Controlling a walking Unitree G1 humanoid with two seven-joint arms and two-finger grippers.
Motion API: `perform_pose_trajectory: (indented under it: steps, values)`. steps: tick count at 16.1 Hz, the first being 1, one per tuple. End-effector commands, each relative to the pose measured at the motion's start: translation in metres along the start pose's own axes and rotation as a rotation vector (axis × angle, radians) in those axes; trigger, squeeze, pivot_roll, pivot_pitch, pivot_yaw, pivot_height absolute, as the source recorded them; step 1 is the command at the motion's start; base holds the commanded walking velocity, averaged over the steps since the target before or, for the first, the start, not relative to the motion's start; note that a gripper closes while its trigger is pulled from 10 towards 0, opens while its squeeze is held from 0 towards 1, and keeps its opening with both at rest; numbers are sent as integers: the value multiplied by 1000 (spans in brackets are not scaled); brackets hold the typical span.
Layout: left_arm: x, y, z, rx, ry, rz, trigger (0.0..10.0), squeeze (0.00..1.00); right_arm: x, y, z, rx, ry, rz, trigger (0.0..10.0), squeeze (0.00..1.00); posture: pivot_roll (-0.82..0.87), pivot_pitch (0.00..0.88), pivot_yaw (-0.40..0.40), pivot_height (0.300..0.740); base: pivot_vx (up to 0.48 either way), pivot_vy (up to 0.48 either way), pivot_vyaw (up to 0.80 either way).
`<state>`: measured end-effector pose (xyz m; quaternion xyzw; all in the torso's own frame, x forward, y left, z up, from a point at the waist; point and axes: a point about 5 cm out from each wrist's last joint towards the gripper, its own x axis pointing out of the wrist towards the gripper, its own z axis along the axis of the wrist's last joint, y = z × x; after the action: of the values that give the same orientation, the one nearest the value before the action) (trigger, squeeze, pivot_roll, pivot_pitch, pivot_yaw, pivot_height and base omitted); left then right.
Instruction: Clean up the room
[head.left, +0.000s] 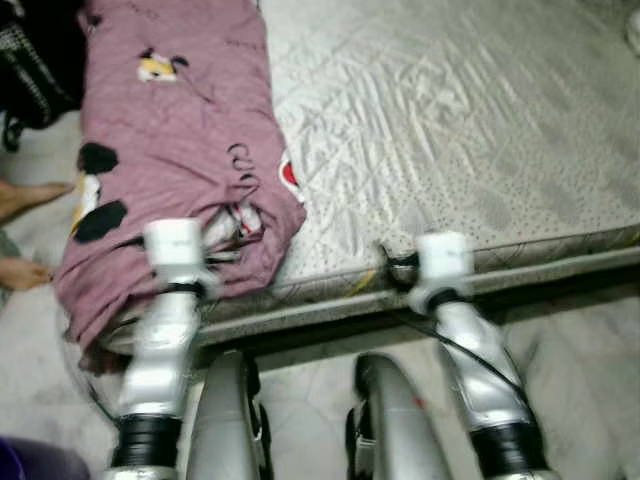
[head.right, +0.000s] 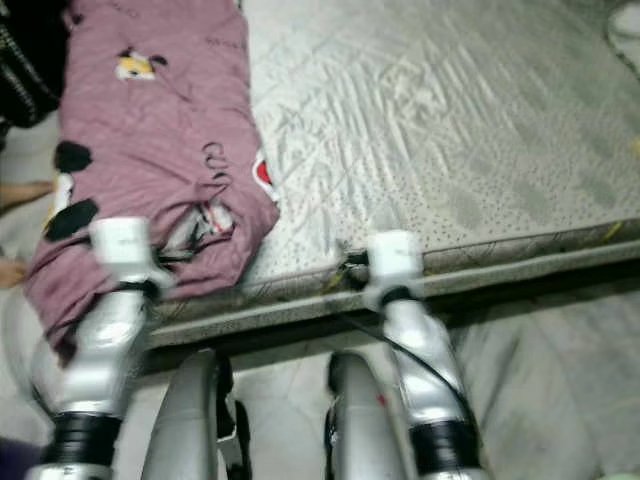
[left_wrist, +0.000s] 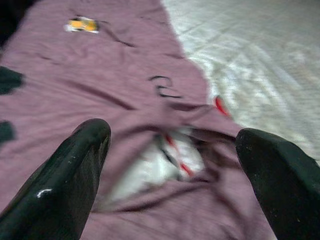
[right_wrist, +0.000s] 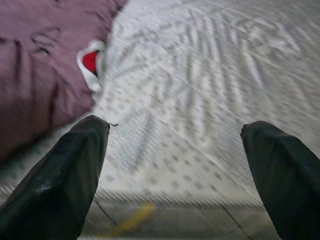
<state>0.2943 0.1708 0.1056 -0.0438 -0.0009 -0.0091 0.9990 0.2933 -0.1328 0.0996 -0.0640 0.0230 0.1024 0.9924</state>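
Left gripper (left_wrist: 170, 175) open over quilt (head.left: 170, 150).
Quilt ahead to the left, long axis running away; right gripper (right_wrist: 175, 175) open, beside it over mattress (head.left: 450, 130).

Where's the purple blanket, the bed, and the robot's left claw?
purple blanket (head.left: 170, 130), left eye view, middle of the fabric.
bed (head.left: 450, 130), left eye view, bare quilted top.
left gripper (left_wrist: 170, 165), left wrist view, between fingertips.

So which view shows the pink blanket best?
The left eye view: the pink blanket lies along the mattress's left side. The left wrist view shows a blurred close-up between open fingers; the right wrist view catches one corner.
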Motion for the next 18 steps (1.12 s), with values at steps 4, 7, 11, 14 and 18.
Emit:
perform_pose_trajectory:
  steps: [4, 7, 11, 14, 18]
  values:
    - [-2, -8, -10, -16, 53, -12, 10000, 0, -1, -14, -12, -17, 72, -29, 10000, 0, -52, 231, 12, 605, 0, 0, 0]
    - [5, -10, -21, -28, 141, -15, 10000, 0, -2, -27, -9, -64, 63, -80, 10000, 0, -62, 238, 8, 605, 0, 0, 0]
    - [10, -14, -23, -12, 165, -29, 10000, 0, -7, -40, -11, -92, 87, -111, 10000, 0, -87, 248, 12, 605, 0, 0, 0]
    - [8, -11, -24, -10, 168, -28, 10000, 0, 11, -31, -13, -112, 104, -104, 10000, 0, -54, 245, 3, 605, 0, 0, 0]
    - [2, -9, -23, -13, 165, -14, 10000, 0, 44, -29, -7, -161, 123, -125, 10000, 0, -21, 247, -9, 605, 0, 0, 0]
